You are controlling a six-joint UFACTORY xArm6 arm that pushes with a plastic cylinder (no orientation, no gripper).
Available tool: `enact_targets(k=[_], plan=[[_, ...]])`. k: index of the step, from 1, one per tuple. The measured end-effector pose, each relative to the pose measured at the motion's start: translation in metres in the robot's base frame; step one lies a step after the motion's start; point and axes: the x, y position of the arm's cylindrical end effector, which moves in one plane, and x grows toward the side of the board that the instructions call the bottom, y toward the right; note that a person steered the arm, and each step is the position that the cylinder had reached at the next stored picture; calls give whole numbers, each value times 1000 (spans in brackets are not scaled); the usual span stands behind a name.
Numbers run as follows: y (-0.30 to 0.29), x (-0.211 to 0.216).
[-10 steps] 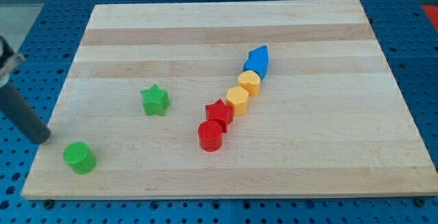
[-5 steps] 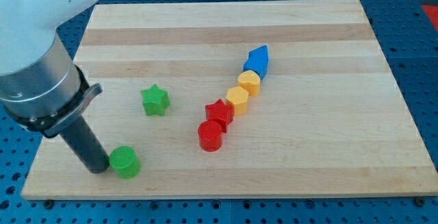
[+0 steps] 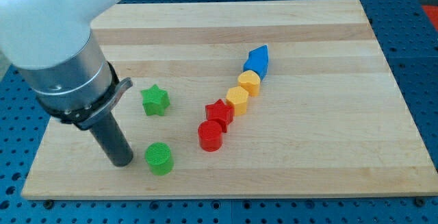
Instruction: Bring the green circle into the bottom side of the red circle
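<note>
The wooden board [image 3: 328,39] is lying on a blue perforated table [image 3: 421,59], with bare wood stretching across its right half and along the view's top. My arm's grey housing [image 3: 65,66] is covering the board's left edge. My tip [image 3: 122,161] is resting just left of the green circle [image 3: 159,159], close beside it; whether they are touching I cannot tell. The green circle is sitting near the board's bottom edge, left of and slightly below the red circle [image 3: 211,136], with open wood between them. The red circle is ending a diagonal chain: red star [image 3: 220,113], orange hexagon [image 3: 237,99], yellow block [image 3: 249,82], blue block [image 3: 257,61]. A green star [image 3: 155,101] is standing apart, above the green circle.
</note>
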Motion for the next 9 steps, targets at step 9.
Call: enact_targets(k=[9], plan=[[92,41]])
